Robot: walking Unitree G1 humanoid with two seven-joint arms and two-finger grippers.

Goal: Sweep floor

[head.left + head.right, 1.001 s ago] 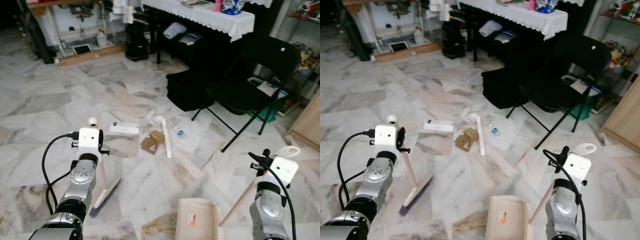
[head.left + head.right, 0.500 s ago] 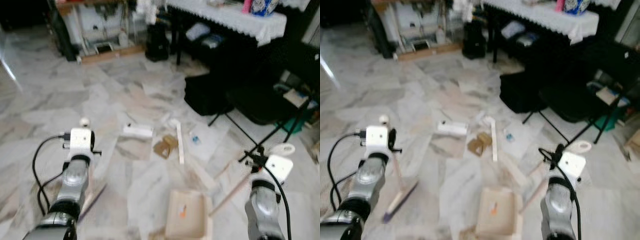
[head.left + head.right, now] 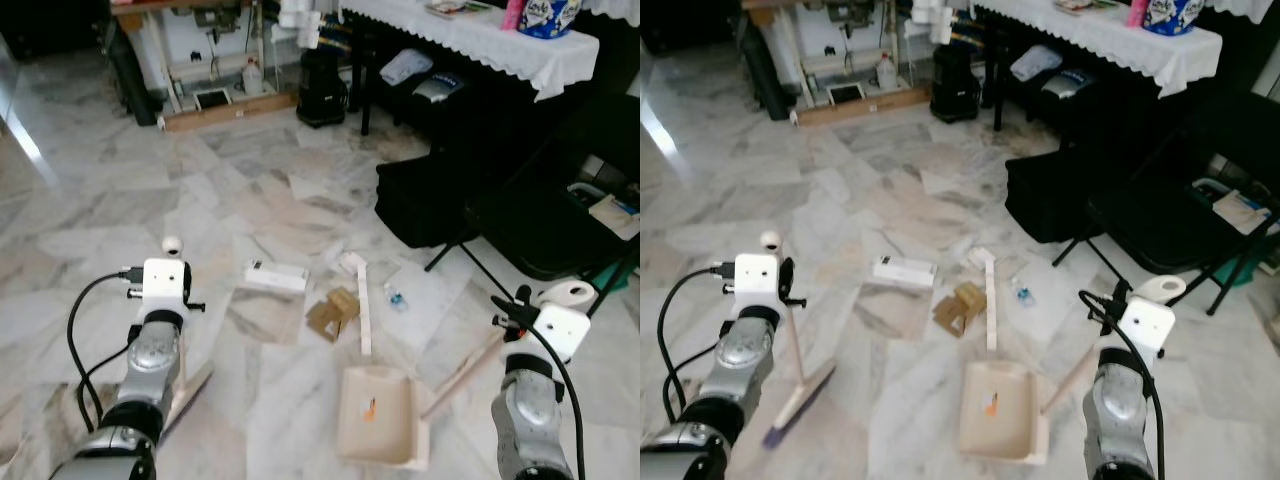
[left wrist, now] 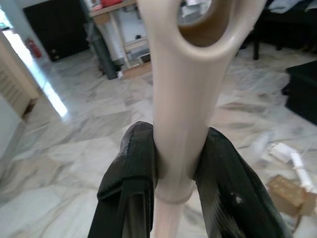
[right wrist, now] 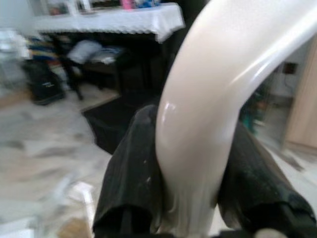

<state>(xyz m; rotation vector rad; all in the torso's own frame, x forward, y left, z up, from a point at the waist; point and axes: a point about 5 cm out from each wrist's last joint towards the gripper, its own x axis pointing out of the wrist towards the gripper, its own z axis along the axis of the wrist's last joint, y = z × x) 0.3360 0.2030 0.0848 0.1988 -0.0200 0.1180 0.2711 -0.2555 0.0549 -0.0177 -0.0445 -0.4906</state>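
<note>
My left gripper [image 4: 174, 151] is shut on the cream handle of a broom [image 3: 793, 345], whose bristle head [image 3: 800, 405] rests on the marble floor at my left. My right gripper [image 5: 193, 148] is shut on the cream handle [image 3: 1070, 378] of a dustpan [image 3: 1000, 410], which lies flat on the floor before me. Just beyond the pan's mouth lies the litter: a long white strip [image 3: 362, 300], a piece of brown cardboard [image 3: 333, 312], a flat white box [image 3: 277, 275] and a small bottle [image 3: 397, 298].
A black folding chair [image 3: 560, 215] stands at the right, with a black bag [image 3: 415, 200] beside it. Behind them is a table under a white cloth [image 3: 470, 30]. A wooden board [image 3: 230, 105] and shelving line the far wall. Open marble floor stretches to the left.
The whole picture has shifted, so the camera moved. The dustpan now lies nearer the end of the white strip. Both grippers keep their hold.
</note>
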